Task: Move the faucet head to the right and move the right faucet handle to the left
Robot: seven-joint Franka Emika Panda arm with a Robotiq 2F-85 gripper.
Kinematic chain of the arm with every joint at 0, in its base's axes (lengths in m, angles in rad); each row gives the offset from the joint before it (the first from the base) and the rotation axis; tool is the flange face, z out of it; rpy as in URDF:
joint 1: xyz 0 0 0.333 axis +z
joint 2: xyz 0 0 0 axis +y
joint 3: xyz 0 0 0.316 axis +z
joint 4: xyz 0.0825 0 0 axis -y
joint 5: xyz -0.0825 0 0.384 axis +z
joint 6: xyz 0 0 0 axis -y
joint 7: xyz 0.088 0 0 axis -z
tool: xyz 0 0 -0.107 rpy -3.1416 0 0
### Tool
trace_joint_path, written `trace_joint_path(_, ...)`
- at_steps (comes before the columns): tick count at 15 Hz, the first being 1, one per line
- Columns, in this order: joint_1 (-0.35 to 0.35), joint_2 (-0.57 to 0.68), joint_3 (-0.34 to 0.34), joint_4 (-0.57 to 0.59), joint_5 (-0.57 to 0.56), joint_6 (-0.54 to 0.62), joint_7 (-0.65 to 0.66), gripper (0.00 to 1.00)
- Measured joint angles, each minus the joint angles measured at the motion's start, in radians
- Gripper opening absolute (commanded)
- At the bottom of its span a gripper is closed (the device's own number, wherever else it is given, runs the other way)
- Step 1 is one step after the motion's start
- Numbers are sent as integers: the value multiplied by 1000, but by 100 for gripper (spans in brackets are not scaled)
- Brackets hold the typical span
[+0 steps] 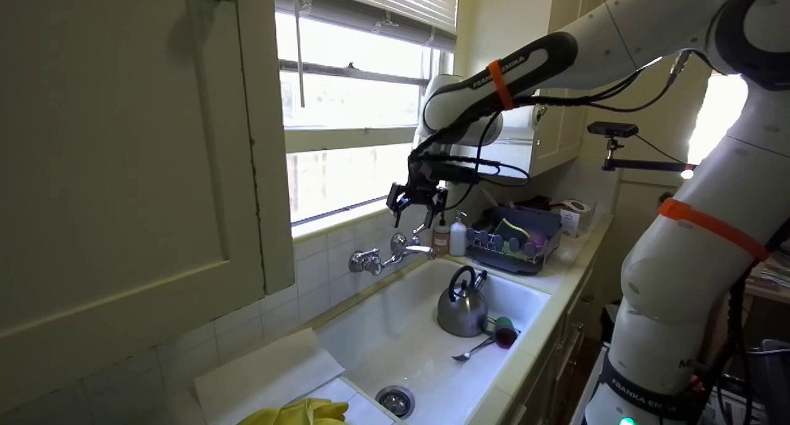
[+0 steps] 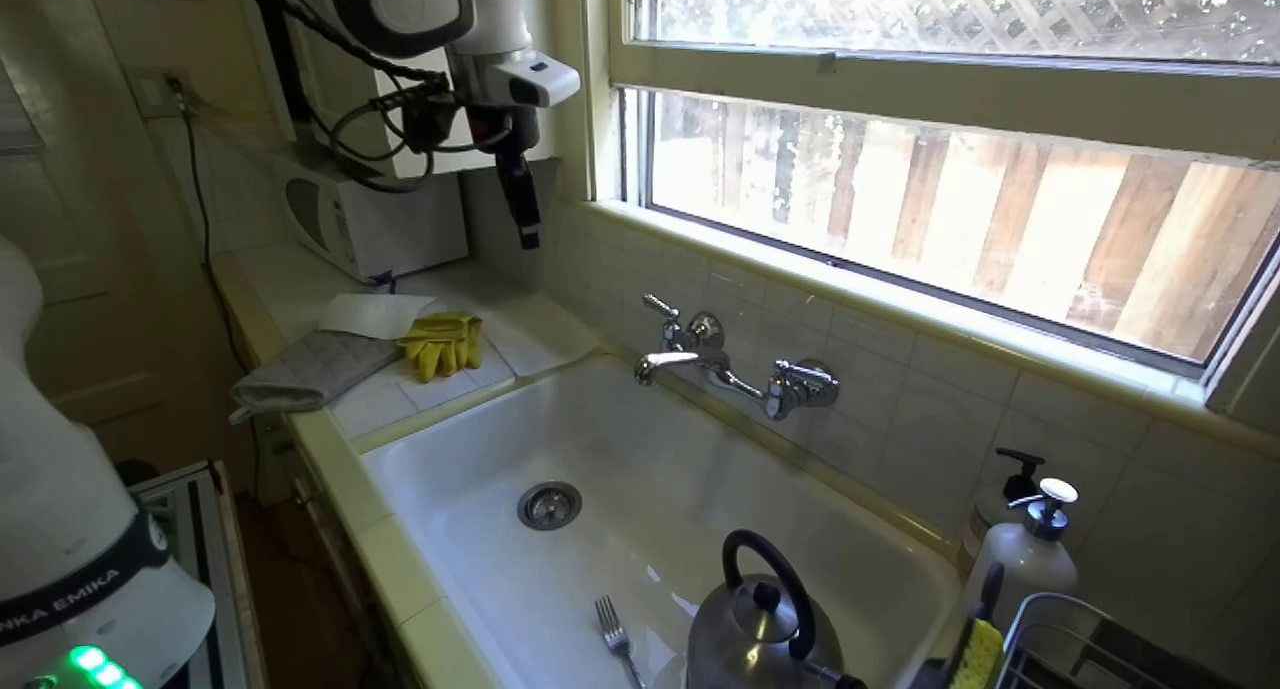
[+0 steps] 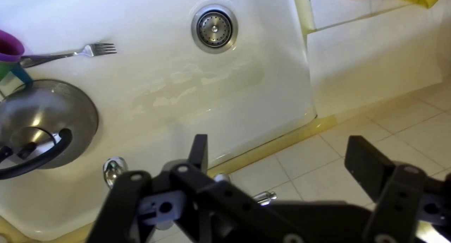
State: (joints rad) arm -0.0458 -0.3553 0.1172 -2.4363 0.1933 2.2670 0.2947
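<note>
Near the tiled wall (image 2: 900, 399) the gripper (image 3: 276, 151) is hanging with fingers (image 3: 366, 162) spread apart, while the faucet head (image 2: 665, 362) and right faucet handle (image 2: 795, 387) are jutting out above the sink (image 2: 640, 469)

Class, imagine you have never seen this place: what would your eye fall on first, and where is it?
First, probably, the big white arm, reaching toward the bright window with its gripper open in mid-air, apart from the faucet. Next might come the shiny kettle standing in the white sink, a fork lying near it. Then the yellow gloves stand out on the counter beside the sink.
</note>
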Motion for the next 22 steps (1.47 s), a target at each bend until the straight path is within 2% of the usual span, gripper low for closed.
trace_joint_path(4,-36,95,-55,4,-38,58,1,100)
trace_joint_path(8,-54,151,-98,20,-62,63,1,100)
trace_joint_path(17,-55,168,-104,30,-68,66,25,100)
trace_joint_path(22,-63,255,-128,83,-105,70,79,100)
